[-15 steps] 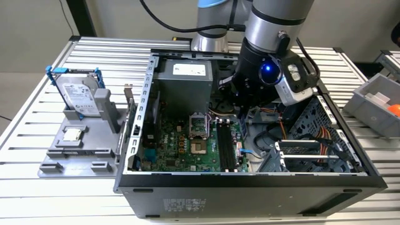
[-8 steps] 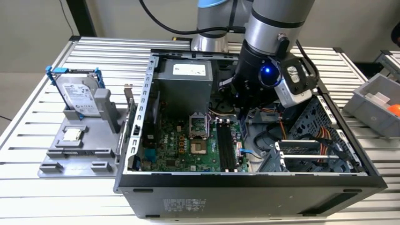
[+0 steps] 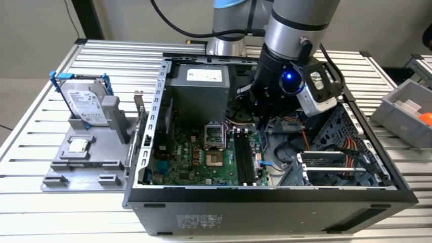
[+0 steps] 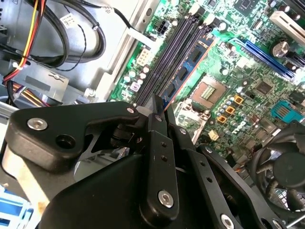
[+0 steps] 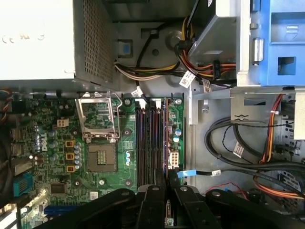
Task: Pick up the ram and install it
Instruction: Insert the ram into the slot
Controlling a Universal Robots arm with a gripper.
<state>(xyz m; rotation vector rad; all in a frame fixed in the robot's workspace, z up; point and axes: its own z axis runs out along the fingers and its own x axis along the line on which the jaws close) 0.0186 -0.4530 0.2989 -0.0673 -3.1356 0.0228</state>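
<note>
My gripper [image 5: 167,185] is shut on the ram [image 5: 166,143], a long thin stick seen edge-on that runs along the black memory slots [image 5: 147,143] of the green motherboard. In the second wrist view the ram [image 4: 188,67] shows dark chips and an orange edge, reaching out from between the black fingertips of the gripper [image 4: 157,112] over the slots [image 4: 174,45]. Whether it rests in a slot or hangs just above one I cannot tell. In the exterior view the gripper [image 3: 265,119] hangs inside the open computer case, above the far end of the slots [image 3: 244,157].
The processor socket [image 5: 101,157] lies beside the slots, with a bundle of cables [image 5: 238,152] on the other side. On the exterior view's left a grey holder [image 3: 84,162] carries a blue-framed hard drive [image 3: 84,104] and a small square chip [image 3: 79,146]. A grey bin [image 3: 405,109] stands on the right.
</note>
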